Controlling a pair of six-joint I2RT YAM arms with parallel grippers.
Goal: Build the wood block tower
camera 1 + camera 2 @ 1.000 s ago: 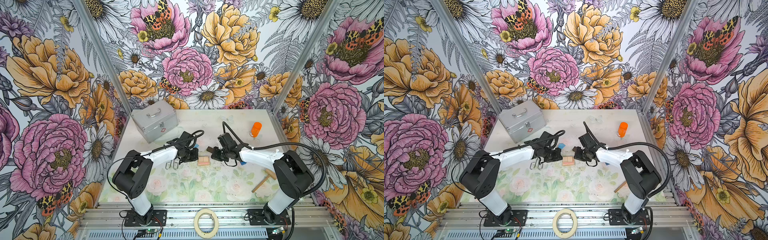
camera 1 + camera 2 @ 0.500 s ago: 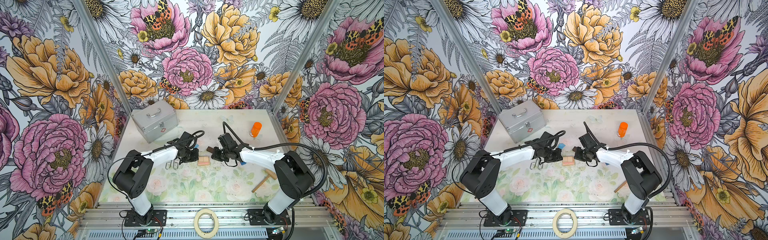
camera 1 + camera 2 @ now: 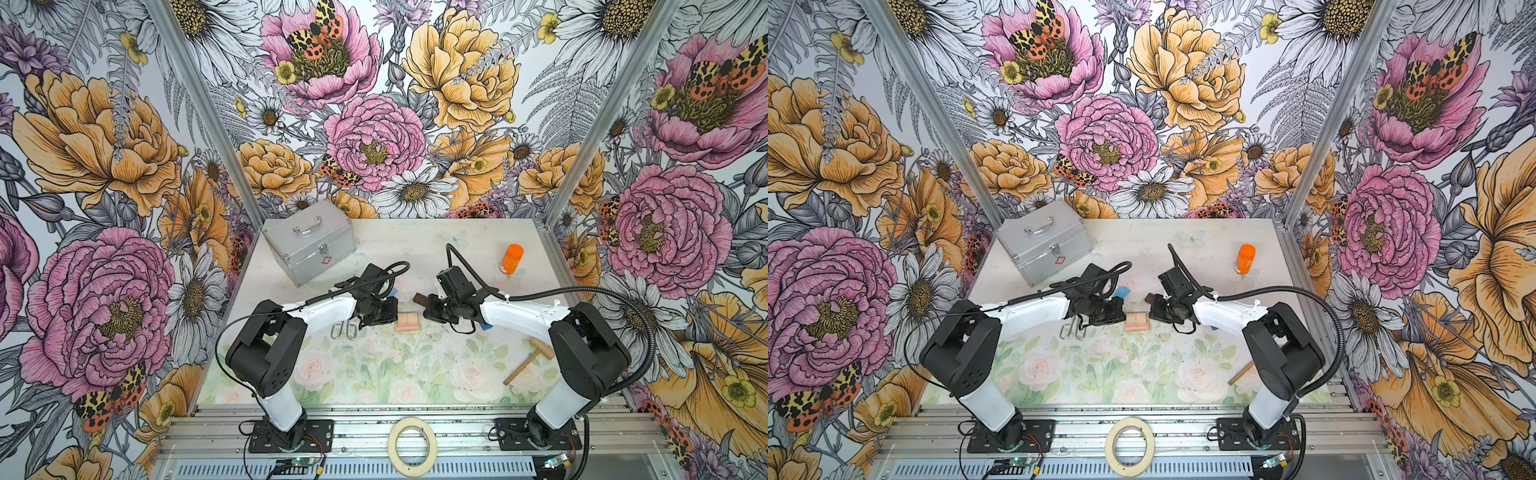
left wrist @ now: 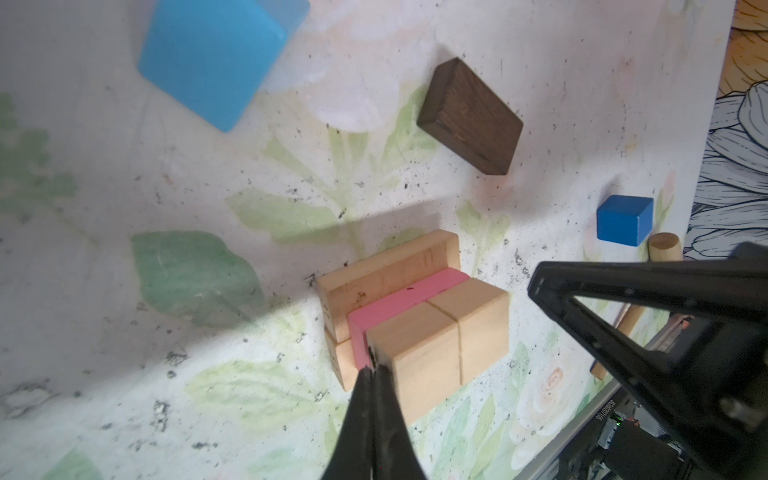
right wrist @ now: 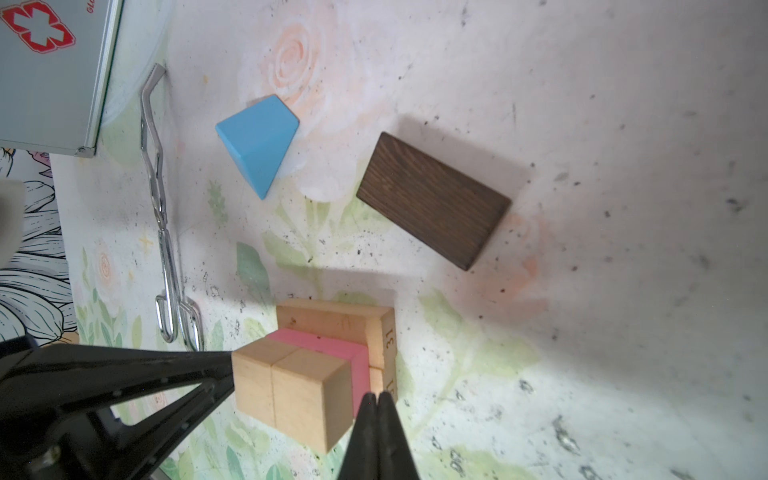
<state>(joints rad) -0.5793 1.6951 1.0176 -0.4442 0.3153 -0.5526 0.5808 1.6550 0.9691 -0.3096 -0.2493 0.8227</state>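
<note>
Flanking tower [image 3: 407, 322] (touching): left hand [image 4: 372, 376], right hand [image 5: 377, 401].

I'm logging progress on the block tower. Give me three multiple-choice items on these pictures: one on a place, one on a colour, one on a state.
1. Where is the dark brown bar?
A) flat on the table, apart from the wood block tower
B) on top of the tower
C) inside a case

2. What colour is the layer right under the two tan cubes on top?
A) blue
B) pink
C) green

3. How do the left hand and right hand stand?
A) both wide open
B) each shut on a cube
C) both shut, holding nothing

Answers:
1. A: both wrist views show the bar lying alone on the table.
2. B: the pink bar lies beneath the cubes.
3. C: each hand's fingers meet with nothing between them, and the tips are at the tower's sides.
</note>
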